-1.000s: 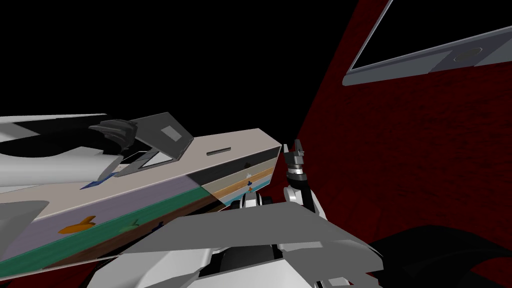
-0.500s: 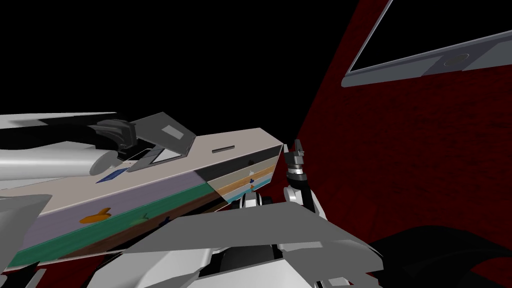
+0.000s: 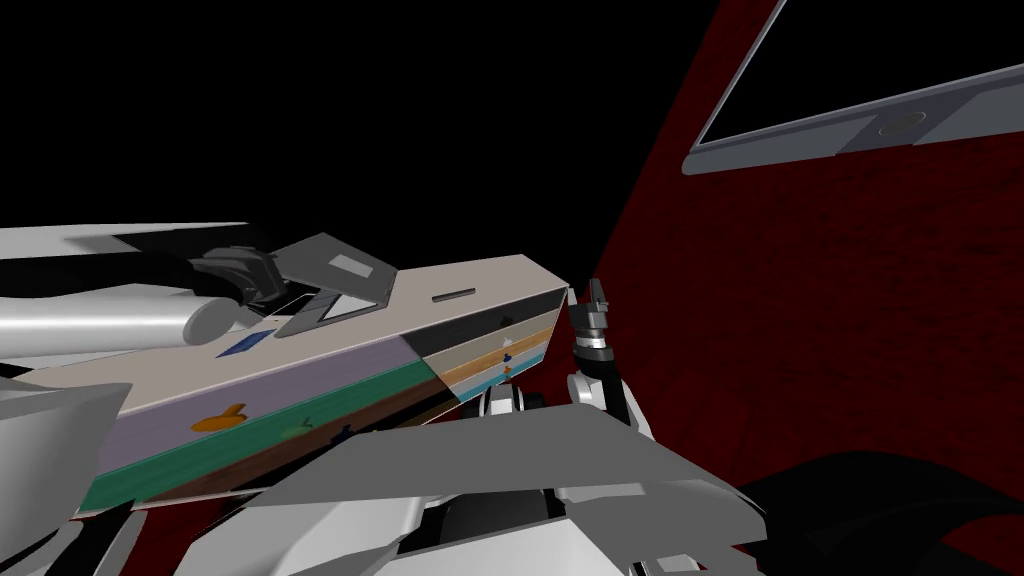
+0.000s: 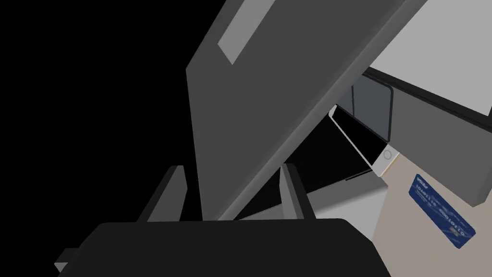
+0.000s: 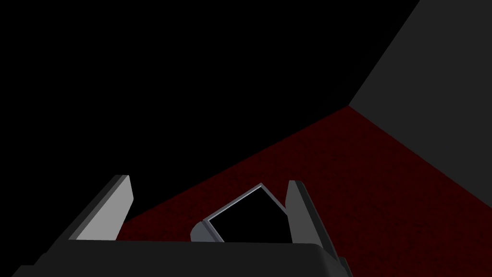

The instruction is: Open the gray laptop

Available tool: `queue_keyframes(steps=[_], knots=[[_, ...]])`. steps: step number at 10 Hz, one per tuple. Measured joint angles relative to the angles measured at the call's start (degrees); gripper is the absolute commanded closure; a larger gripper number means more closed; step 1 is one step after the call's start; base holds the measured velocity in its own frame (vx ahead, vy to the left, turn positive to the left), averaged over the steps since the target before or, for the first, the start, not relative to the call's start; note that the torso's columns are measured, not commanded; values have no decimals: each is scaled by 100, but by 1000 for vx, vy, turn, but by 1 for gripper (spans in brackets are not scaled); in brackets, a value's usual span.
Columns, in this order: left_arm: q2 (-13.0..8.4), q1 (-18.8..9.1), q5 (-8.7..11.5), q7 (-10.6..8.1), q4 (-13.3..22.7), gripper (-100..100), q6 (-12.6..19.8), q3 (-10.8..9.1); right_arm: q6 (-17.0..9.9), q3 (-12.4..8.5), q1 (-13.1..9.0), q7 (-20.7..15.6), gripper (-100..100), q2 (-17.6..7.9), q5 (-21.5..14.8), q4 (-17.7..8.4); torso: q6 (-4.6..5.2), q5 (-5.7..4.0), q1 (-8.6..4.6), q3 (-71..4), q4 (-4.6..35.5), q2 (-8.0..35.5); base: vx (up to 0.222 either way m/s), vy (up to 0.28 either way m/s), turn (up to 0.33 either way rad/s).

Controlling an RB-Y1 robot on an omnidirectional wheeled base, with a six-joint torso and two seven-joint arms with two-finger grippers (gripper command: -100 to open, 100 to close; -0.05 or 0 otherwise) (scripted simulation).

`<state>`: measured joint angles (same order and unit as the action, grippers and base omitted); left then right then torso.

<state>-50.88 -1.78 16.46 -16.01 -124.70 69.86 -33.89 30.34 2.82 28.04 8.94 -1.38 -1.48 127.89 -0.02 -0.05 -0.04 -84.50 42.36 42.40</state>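
Observation:
The gray laptop point(image 3: 335, 262) lies on the beige top of a long dresser point(image 3: 420, 318) and is partly open, its dark lid slanting up. My left gripper point(image 3: 240, 272) is at the lid's free edge. Seen from the left wrist, the lid point(image 4: 269, 96), with a paler rectangle on its back, runs between my left gripper's point(image 4: 231, 167) two fingers, which stand clear of its faces. My right gripper point(image 3: 585, 293) points upward just past the dresser's right corner, and in its own wrist view the right gripper point(image 5: 207, 180) is open with nothing in it.
Beside the laptop lie a white phone point(image 4: 370, 149) with a black screen and a blue card point(image 4: 442, 211). The dresser front has coloured drawer bands point(image 3: 300, 405). A dark red surface point(image 3: 800, 300) with a grey-framed window point(image 3: 850, 90) fills the right.
The dresser and laptop have slid right in the head view, which is my own move. My left gripper stays at the lid. The right arm has not moved.

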Motion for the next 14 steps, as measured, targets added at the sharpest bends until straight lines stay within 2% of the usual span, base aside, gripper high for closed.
queue_keyframes(steps=[3, 5, 8, 9, 10, 14], knots=[[343, -209, 239, -286, 343, 100, -118, -101, 0, 0, 0, 0, 0, 0, 0, 0, -7, 10, 9, -1, -5, -5, -44, 64, -1], [423, -268, 337, -369, 468, 100, -141, -137, 0, 0, 1, 0, 0, 0, 0, 0, 1, -5, -12, -7, -2, -10, -22, 31, 13], [773, -410, 505, -569, 804, 100, -358, -180, 0, 0, 0, 0, 0, 0, 0, 0, 0, 5, 5, -1, -4, -2, -50, 56, 12], [880, -465, 544, -645, 888, -100, -407, -181, 0, 0, 0, 0, 0, 0, 0, 0, -3, 5, 5, 1, -3, 1, -8, 45, -7], [796, -476, 645, -676, 850, -100, -321, -256, 0, 0, 1, 0, 0, 0, 0, 0, -1, 1, -1, -6, -5, -12, 36, 23, -1], [662, -465, 727, -832, 425, -100, 180, -368, 0, 0, 1, 0, 0, 0, 0, 0, 3, -4, -4, -5, -2, -7, 40, 15, -6]])
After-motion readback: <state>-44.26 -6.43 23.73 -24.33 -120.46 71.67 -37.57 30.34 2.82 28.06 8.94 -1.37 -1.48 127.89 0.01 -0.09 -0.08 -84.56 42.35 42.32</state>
